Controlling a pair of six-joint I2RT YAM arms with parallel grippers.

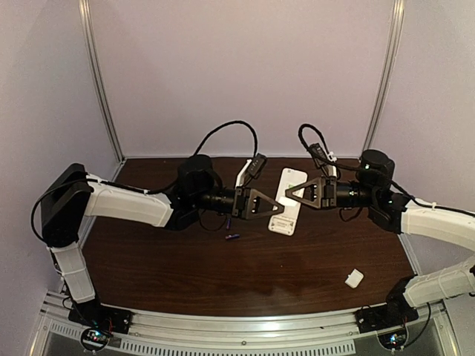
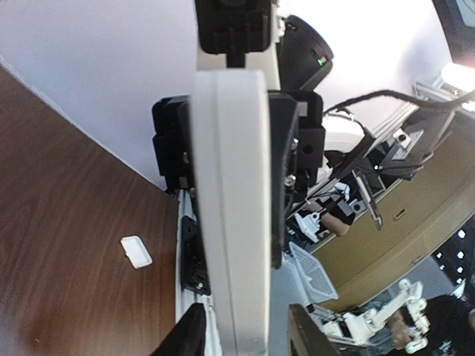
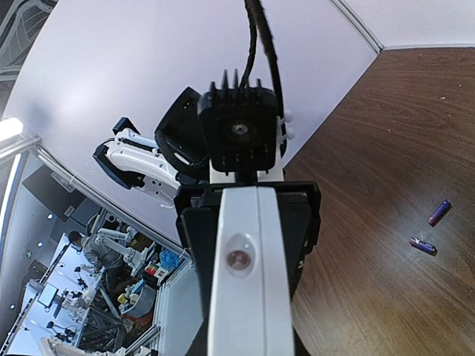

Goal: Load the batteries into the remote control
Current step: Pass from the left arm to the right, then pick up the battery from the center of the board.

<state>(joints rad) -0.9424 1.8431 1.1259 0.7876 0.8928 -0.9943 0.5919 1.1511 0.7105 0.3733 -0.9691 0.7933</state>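
A: Tally, please?

B: One remote control point(image 1: 291, 182), two batteries point(image 3: 439, 213), one small white cover piece point(image 1: 354, 278).

A: Where are they?

B: The remote control is between both arms. The batteries lie close together on the surface point(image 1: 223, 282), and the cover piece sits well apart from them.

A: Grips?

B: The right gripper point(image 1: 291, 194) is clenched on the remote control. The left gripper point(image 1: 279, 209) has its jaws on either side of it; I cannot tell if they press.

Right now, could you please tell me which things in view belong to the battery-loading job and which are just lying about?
Belonging to the job:
- remote control, at the centre
- batteries, both loose on the table

Also belonging to the job:
- small white square piece, alone on the table near its right edge, with nothing touching it
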